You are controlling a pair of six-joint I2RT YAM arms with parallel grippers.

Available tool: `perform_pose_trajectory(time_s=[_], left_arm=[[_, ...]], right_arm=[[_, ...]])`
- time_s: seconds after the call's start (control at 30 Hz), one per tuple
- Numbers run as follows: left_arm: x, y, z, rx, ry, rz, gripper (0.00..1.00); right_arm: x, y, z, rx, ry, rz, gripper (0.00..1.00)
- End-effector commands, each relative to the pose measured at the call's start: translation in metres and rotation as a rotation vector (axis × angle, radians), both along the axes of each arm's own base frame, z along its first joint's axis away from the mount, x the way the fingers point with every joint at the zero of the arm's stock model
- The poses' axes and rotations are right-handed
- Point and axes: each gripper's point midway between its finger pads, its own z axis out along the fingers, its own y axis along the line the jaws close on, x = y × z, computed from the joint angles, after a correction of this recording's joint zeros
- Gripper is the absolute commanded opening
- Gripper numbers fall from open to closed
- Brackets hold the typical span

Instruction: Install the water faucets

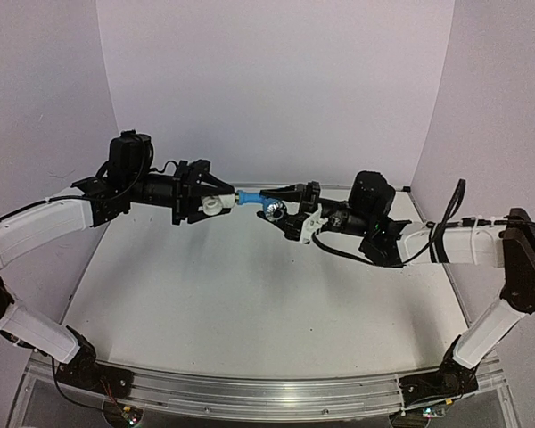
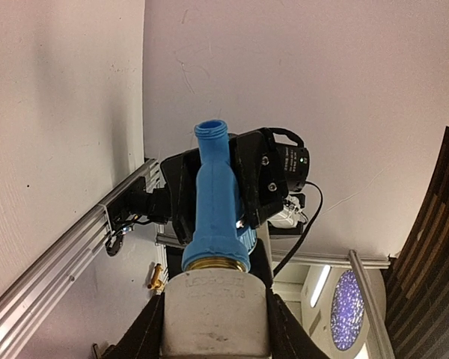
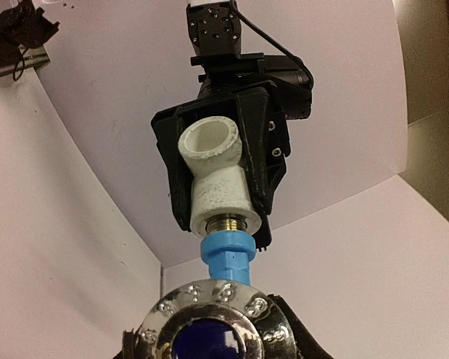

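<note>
Above the middle of the counter [image 1: 250,308], my left hand [image 1: 205,202] is clamped around one white fitting [image 3: 217,183]. My right hand [image 1: 282,209] grips one light-blue tap [image 2: 213,202] close to its one silvery knob [image 3: 209,325]. The tap's brass thread [image 3: 224,224] sits at the fitting's mouth, and both parts are held in the air, clear of the counter. If my two hands are off axis as I turn, the thread may cross and jam. A loose grip could let the tap slip and fall.
</note>
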Motion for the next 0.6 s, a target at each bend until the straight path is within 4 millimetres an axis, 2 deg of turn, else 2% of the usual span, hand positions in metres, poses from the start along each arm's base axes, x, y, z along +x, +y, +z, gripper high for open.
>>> perform_pose_trajectory(time_s=[0.0,0.13,0.23,0.37,0.47,0.57], left_arm=[[-0.011,-0.002,0.017,-0.045,-0.2,-0.058,0.0],[-0.003,-0.003,0.004,0.032,-0.313,-0.055,0.0],[0.003,-0.005,0.006,0.042,-0.424,-0.066,0.0],[0.013,-0.007,0.02,0.053,-0.632,-0.058,0.0],[0.017,-0.005,0.036,0.058,-0.842,-0.042,0.0],[0.01,-0.004,0.051,0.051,-1.092,-0.06,0.0]], right_arm=[[-0.032,-0.001,0.042,0.022,0.203,0.14,0.0],[-0.047,0.0,0.05,-0.007,0.402,0.204,0.0],[-0.053,0.003,0.052,-0.028,0.561,0.231,0.0],[-0.06,0.007,0.054,-0.037,0.778,0.266,0.0],[-0.057,0.008,0.057,-0.023,0.956,0.265,0.0],[-0.058,0.008,0.061,-0.014,1.111,0.276,0.0]])
